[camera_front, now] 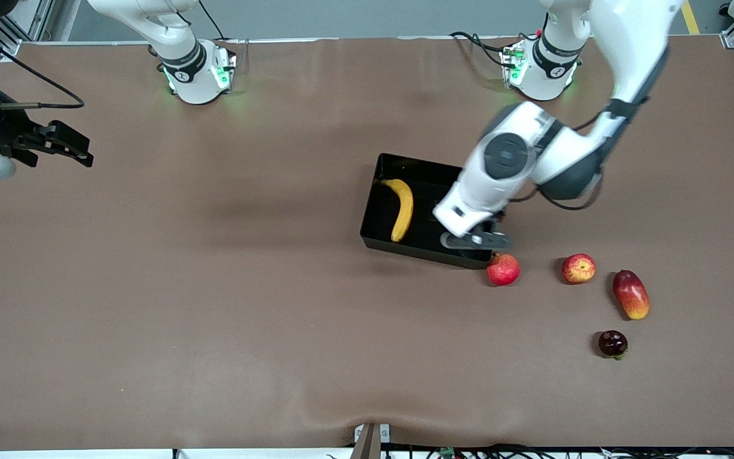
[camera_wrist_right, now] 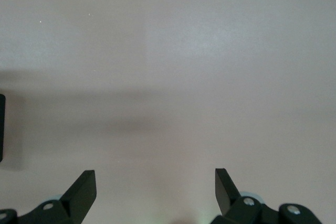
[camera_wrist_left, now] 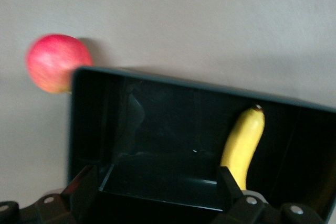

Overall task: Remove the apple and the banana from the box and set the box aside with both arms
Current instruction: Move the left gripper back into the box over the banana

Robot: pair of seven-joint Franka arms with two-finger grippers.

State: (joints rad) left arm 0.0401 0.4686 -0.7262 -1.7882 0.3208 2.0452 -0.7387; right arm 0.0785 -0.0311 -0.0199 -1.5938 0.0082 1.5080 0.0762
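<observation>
Box [camera_front: 373, 210] sits on the counter [camera_front: 214, 306] about mid-width, nearer the left arm's base. Banana [camera_front: 400, 209] lies in the box, at its end toward the right arm, lengthwise along that short wall. Apple [camera_front: 578, 268] is already out: on the counter, toward the left arm's end from the box, a little nearer the front camera than the box, well clear of its wall. So apple step looks done; banana and box move are left.

Other loose fruit, not task items: pomegranate [camera_front: 503, 269] just beside the box's near corner, touching or almost, cannot tell which; mango [camera_front: 631, 294] just past the apple; a dark round fruit [camera_front: 613, 343] nearer the front camera than the mango.

Left gripper [camera_front: 476, 240] is over the box's end toward the left arm, empty, fingers spread wide. In the left wrist view its fingers [camera_wrist_left: 84, 184] frame the box interior with the banana at and beyond the right-hand one but farther off, no contact. Judged as lining up for the banana.

Right gripper [camera_front: 64, 146] waits over bare counter, well apart from the box toward the right arm's end, fingers spread, holding nothing.

Remaining: lift banana out, set it on the counter, then both arms take the box and shift it aside.
</observation>
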